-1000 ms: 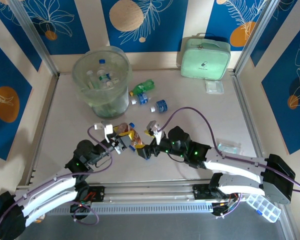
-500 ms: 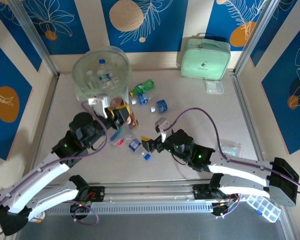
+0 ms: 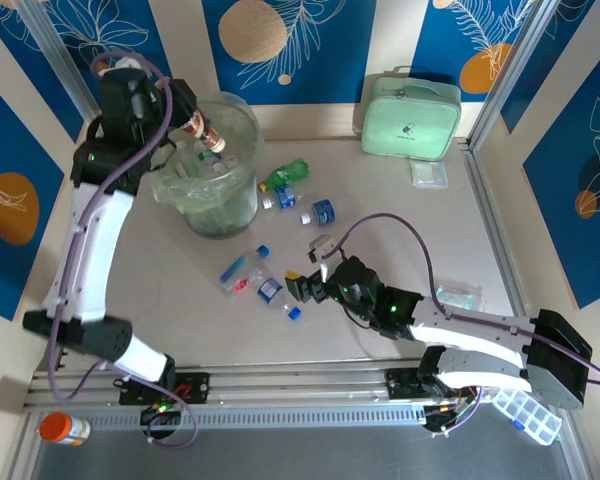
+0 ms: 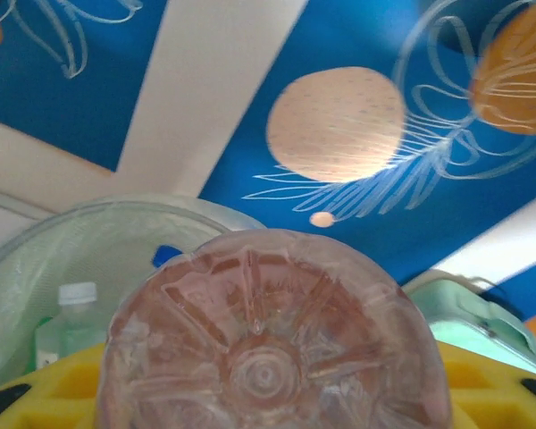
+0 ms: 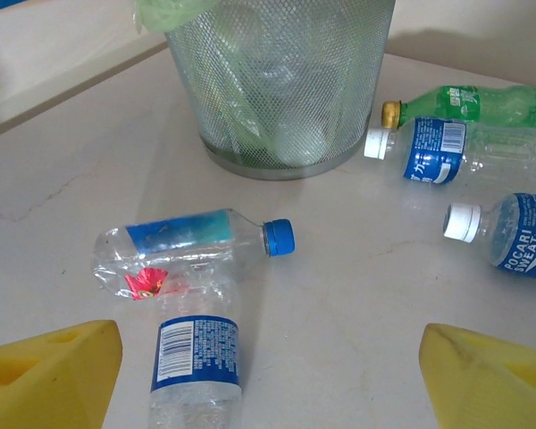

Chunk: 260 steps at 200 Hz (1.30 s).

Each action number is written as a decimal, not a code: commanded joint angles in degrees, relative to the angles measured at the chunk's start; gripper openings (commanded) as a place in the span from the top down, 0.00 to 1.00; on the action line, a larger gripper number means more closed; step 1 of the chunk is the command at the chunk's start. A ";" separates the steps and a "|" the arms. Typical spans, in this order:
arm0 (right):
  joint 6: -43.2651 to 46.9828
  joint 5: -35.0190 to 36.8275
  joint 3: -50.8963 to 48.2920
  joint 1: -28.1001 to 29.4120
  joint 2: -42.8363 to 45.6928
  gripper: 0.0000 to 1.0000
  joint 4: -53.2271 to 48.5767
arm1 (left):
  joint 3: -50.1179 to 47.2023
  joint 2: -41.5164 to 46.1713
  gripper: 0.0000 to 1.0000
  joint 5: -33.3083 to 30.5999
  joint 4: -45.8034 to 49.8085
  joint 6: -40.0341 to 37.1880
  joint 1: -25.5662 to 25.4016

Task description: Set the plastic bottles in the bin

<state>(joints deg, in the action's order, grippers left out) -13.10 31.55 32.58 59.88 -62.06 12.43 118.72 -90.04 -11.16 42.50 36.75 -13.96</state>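
Pale green bag [image 3: 167,186] lines the bin [image 3: 220,205] at the far left, and several clear bottles [image 3: 208,152] lie inside it, one with a white cap and one with a blue cap. The left gripper [image 3: 190,125] hangs above the bin's rim, pinching a brownish bottle [image 4: 268,357] by its sides. On the table [image 3: 400,250] near the bin lie two crushed blue-label bottles [image 5: 192,239]. A green bottle [image 3: 288,172] lies just right of the bin. The right gripper [image 3: 300,288] sits low beside the crushed pair, jaws wide apart, holding nothing.

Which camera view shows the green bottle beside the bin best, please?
The right wrist view: the green bottle lies on its side, gold cap and label clear. The top external view shows it small, from above, beside the bin.
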 commanded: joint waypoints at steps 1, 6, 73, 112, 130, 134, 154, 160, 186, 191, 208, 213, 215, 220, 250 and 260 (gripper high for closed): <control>-0.14 1.25 2.29 0.06 -0.73 0.13 0.07 | 7.90 -6.78 1.00 5.88 14.88 3.32 3.53; -0.15 1.57 2.40 0.27 -0.93 0.13 -0.03 | 8.92 -8.14 1.00 6.61 15.72 3.47 4.15; 1.06 2.39 2.44 1.47 -0.47 0.13 0.45 | 10.42 -18.08 1.00 13.66 17.18 3.42 7.45; 0.62 4.63 3.50 1.51 -1.86 0.13 -0.92 | 9.49 -22.51 1.00 16.76 18.38 3.42 7.45; 0.67 4.57 3.89 1.51 -2.68 0.13 -1.33 | 6.71 -22.63 1.00 16.87 16.62 3.08 7.45; 0.63 4.57 4.10 1.56 -2.83 0.13 -1.38 | 6.15 -22.60 1.00 17.15 16.05 3.01 7.45; 0.62 4.57 4.42 1.56 -3.40 0.13 -1.75 | 5.08 -23.50 0.98 17.75 15.51 2.75 7.45; 0.54 4.64 4.51 1.50 -3.50 0.13 -1.79 | 4.92 -23.84 0.97 17.73 15.37 2.67 7.45; 0.58 4.99 4.60 1.50 -3.43 0.13 -1.97 | 3.60 -25.07 0.82 19.00 14.11 2.74 7.45; 0.67 5.07 4.60 1.56 -3.41 0.13 -1.96 | 3.48 -25.41 0.80 19.23 14.16 2.76 7.45; 0.64 5.10 4.59 1.53 -3.33 0.13 -1.96 | 3.47 -26.48 0.72 19.77 14.11 2.58 7.45; 0.63 5.10 4.56 1.56 -3.40 0.13 -2.04 | 3.60 -26.74 0.69 20.06 14.03 2.47 7.45; 0.62 5.10 4.57 1.56 -3.39 0.13 -2.05 | 3.67 -26.83 0.68 20.15 14.08 2.43 7.45; 0.64 5.10 4.60 1.53 -3.30 0.13 -1.97 | 3.93 -26.93 0.64 20.20 14.18 2.32 7.45; 0.92 4.97 4.62 1.55 -3.67 0.13 -1.80 | 4.16 -26.10 0.41 20.80 13.66 2.04 7.47; 1.06 5.21 4.67 1.60 -3.77 0.13 -1.85 | 3.81 -24.82 0.33 20.93 12.85 2.04 7.47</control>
<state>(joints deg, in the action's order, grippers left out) -12.84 35.00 35.27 61.12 -65.54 10.11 123.94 -114.61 9.41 52.27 39.99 -6.85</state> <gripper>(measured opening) 0.869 0.591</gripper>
